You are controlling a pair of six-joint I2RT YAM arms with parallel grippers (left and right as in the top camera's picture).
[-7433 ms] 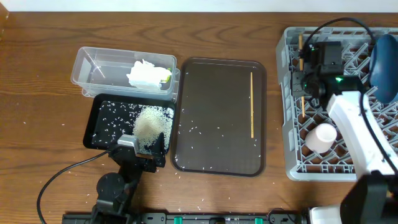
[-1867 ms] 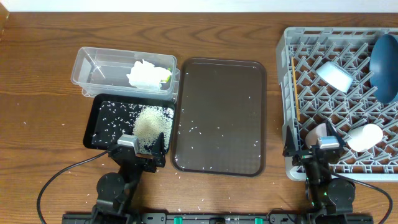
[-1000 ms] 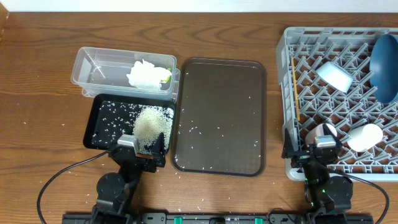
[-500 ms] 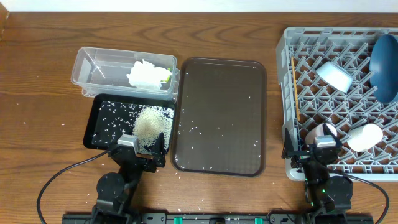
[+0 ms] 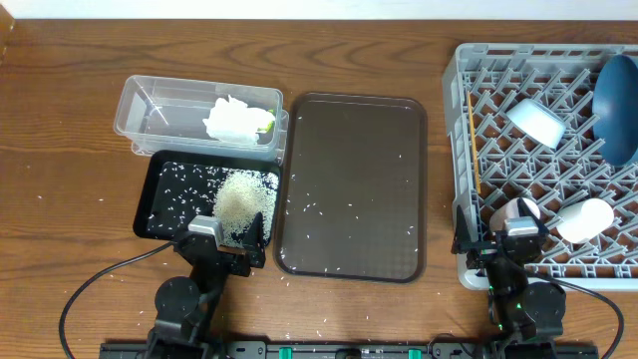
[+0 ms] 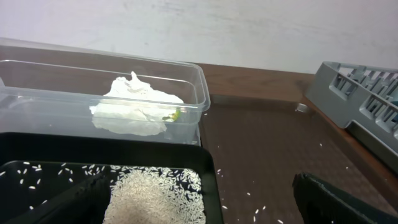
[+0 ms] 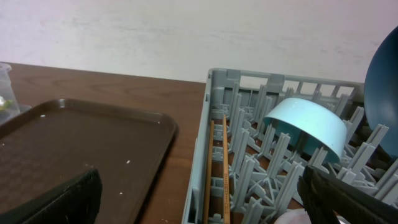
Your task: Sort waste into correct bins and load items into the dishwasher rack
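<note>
Crumpled tissue (image 5: 236, 120) and a yellow-green wrapper (image 5: 267, 122) lie in the clear tub (image 5: 150, 100). The black tray (image 5: 147, 204) holds a rice pile (image 5: 242, 199). In the rack (image 5: 538, 50) are the blue plate (image 5: 618, 95), the bowl (image 5: 535, 120) upside down, the pink cup (image 5: 513, 211), the white cup (image 5: 583, 219) and the chopsticks (image 5: 474, 140). My left gripper (image 5: 224, 239) hangs open over the black tray's near edge, above the rice (image 6: 158, 196). My right gripper (image 5: 503, 239) is open and empty at the rack's front left corner, above the chopsticks (image 7: 217, 174).
The brown serving tray (image 5: 351, 184) lies between the bins and the rack, with scattered rice grains on it. A few grains also dot the wooden table (image 5: 60, 150) around the black tray. Both arm bases stand at the table's front edge.
Nothing has moved in the last second. Since the oldest frame the right arm has drawn back from over the rack, and the chopstick that lay on the brown tray is in the rack.
</note>
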